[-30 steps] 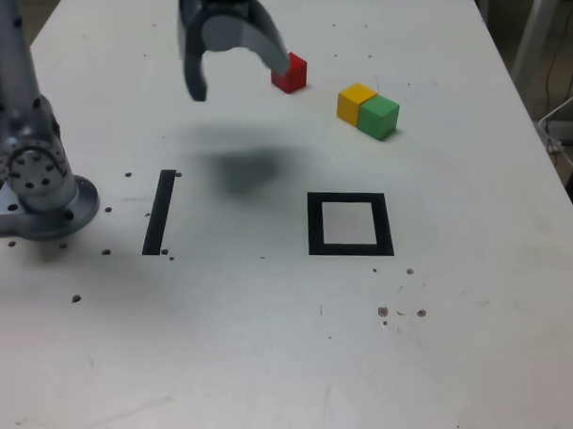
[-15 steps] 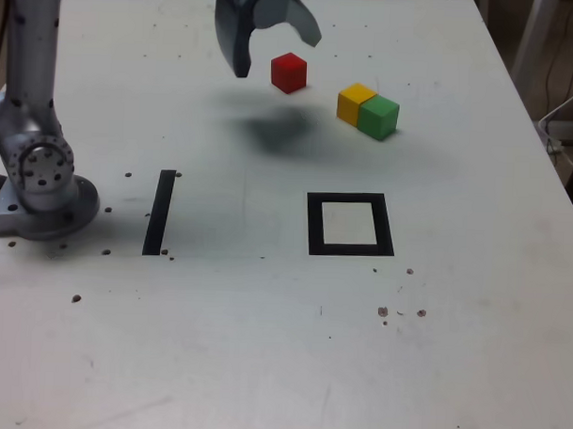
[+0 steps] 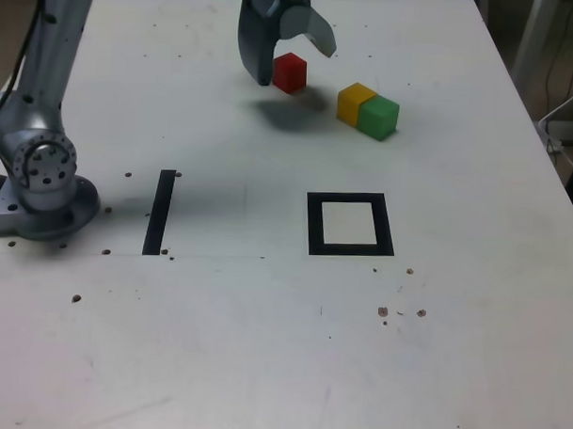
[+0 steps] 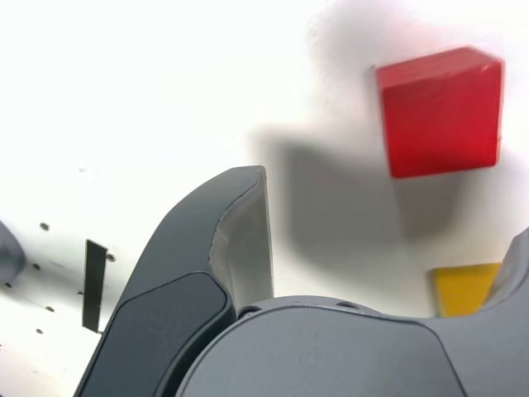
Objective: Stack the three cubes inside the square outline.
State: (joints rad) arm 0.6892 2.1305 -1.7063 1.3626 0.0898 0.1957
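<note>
Spread wide and gripping nothing, the grey two-fingered tool hangs over the far edge of the white counter, its fingers either side of the small solid red cube in the exterior view. Rightward sit the touching yellow cube and green cube; the thick black square outline lies nearer the camera, well apart.

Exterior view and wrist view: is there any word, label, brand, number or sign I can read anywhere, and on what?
None can be read in either view.
The red cube, yellow cube and green cube have plain faces.
The square outline and black strip are bare tape marks.
The gripper and the arm's base show no lettering.
</note>
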